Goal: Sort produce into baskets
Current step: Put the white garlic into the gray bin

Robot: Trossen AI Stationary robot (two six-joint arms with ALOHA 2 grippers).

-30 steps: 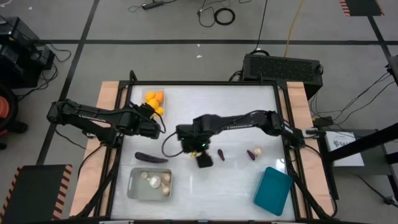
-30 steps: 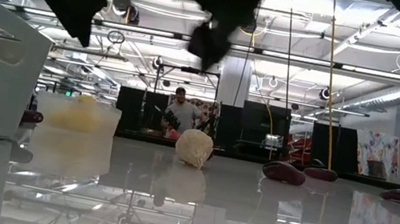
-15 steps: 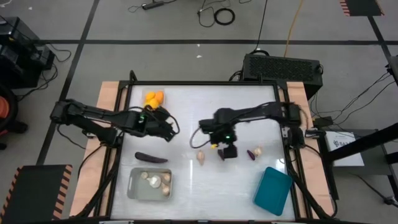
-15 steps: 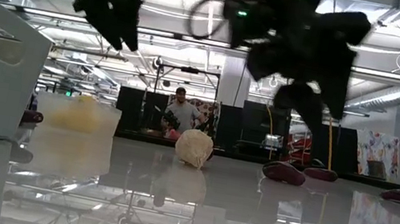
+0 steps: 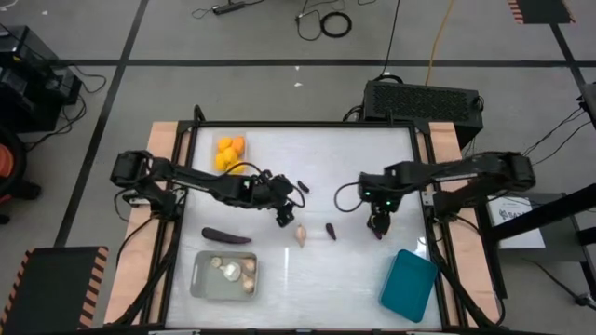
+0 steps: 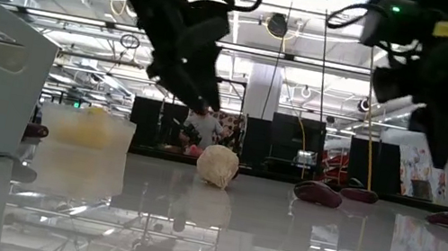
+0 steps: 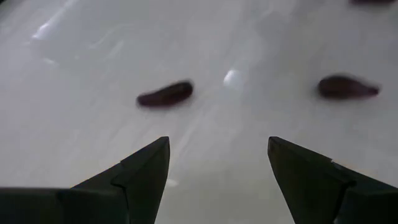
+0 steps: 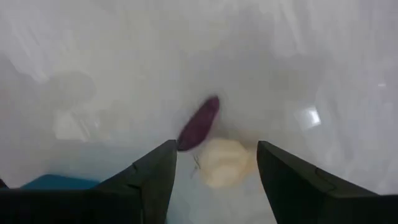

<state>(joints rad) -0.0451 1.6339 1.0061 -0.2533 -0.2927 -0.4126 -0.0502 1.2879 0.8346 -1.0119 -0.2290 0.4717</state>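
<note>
I have the left gripper (image 5: 284, 220) hanging spread wide over the middle of the white table (image 5: 354, 158), just beside the pale knobbly garlic bulb (image 5: 301, 235), holding nothing. Its wrist camera shows two tiny dark purple eggplants (image 7: 165, 95) ahead of the fingers. The right gripper (image 5: 376, 226) sits on the right side, fingers also wide apart and empty, poised over another small purple eggplant (image 8: 199, 122) that lies touching a second beige bulb (image 8: 225, 161).

The teal rectangular basket (image 5: 409, 285) waits near right, still bare. The greyish translucent basket (image 5: 200, 277) near left holds bulbs, and the orange-yellow round fruits (image 5: 229, 152) sit far left in their clear tray. A long dark eggplant (image 5: 226, 235) lies loose on the left.

My worry: closing the right fingers here could catch eggplant and bulb together, or knock the bulb rolling away.
</note>
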